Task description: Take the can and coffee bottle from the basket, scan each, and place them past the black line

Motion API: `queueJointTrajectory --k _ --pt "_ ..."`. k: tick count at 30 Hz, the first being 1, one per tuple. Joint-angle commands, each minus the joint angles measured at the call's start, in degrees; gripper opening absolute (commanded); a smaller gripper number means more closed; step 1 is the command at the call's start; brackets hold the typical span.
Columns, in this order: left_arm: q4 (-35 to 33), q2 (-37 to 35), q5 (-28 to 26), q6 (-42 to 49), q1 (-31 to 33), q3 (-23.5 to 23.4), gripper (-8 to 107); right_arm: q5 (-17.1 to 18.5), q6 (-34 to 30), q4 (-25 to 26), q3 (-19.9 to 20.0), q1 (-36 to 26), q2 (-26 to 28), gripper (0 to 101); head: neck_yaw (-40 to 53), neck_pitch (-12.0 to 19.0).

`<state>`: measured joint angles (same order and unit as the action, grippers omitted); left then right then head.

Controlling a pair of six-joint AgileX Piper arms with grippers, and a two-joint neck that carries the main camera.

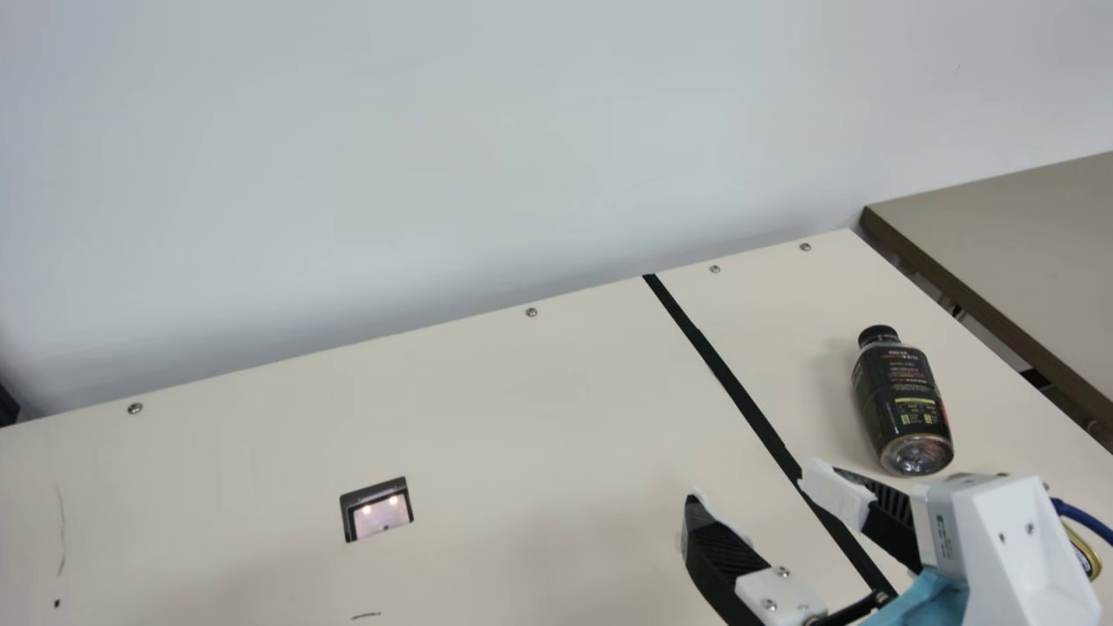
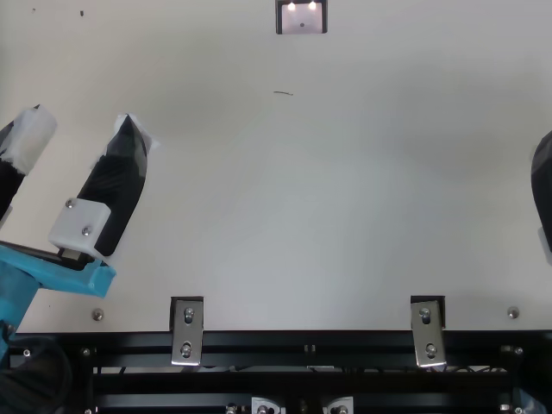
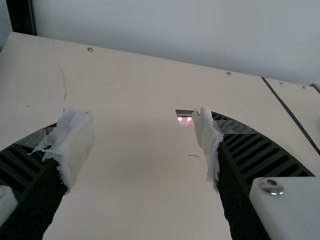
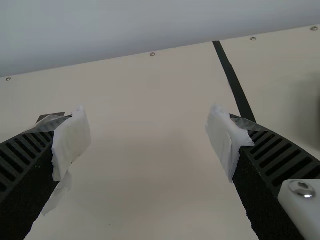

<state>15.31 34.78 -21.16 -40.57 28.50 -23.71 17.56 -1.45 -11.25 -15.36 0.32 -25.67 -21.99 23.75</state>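
coffee bottle lies past the black line; left gripper and right gripper are spread, empty; likely the can lies past the line too, partly hidden behind the right gripper

in the main view, the coffee bottle at 3 o'clock is black with red and yellow-green print; a solid black line runs toward 4 o'clock on the cream table; the right gripper has black ribs, white tips.
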Motion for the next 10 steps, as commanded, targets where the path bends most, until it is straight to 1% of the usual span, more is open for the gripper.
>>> queueJointTrajectory --k 1,7,8,10 --pt "0.0 0.0 0.0 0.0 0.0 0.0 90 0.0 0.0 0.0 0.0 0.0 0.0 101 0.1 1.2" --pt "-0.1 0.0 0.0 0.0 0.0 0.0 90 0.0 0.0 0.0 0.0 0.0 0.0 101 0.1 1.2" --pt "-1.7 0.0 0.1 1.8 -0.6 0.0 90 0.0 0.0 0.0 0.0 0.0 0.0 101 0.1 1.2" --pt "-1.3 0.0 0.2 2.3 -1.3 -0.2 90 0.0 0.0 0.0 0.0 0.0 0.0 101 0.1 1.2"
